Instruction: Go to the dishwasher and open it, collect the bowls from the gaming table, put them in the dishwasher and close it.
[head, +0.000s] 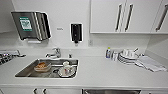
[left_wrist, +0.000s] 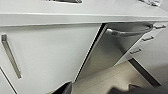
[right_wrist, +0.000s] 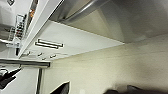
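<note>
Dishwasher (left_wrist: 110, 53) first, since that's what this step is about: it sits under the white desk (head: 100, 72), just right of the sink (head: 47, 68), between a white cabinet door (left_wrist: 47, 52) and a stack of drawers (left_wrist: 150, 42). In the left wrist view its steel front looks tipped out a bit at the top, with a dark gap down the cabinet side, so my guess is the door is only just cracked open, nowhere near flat.

Bar handle (left_wrist: 130, 31) runs across the top of the door, right under the desk edge, and the right wrist camera is looking down along it from close by. Can't tell whether either claw is open or closed, the fingers are too dark and blurry.

To do this well I'd say grab the bar near its middle and pull out and down along the door's arc, not straight back, keeping the wrist clear of the desk lip.

On top there's a stack of plates (head: 127, 57) and a small soap bottle (head: 108, 53).
</note>
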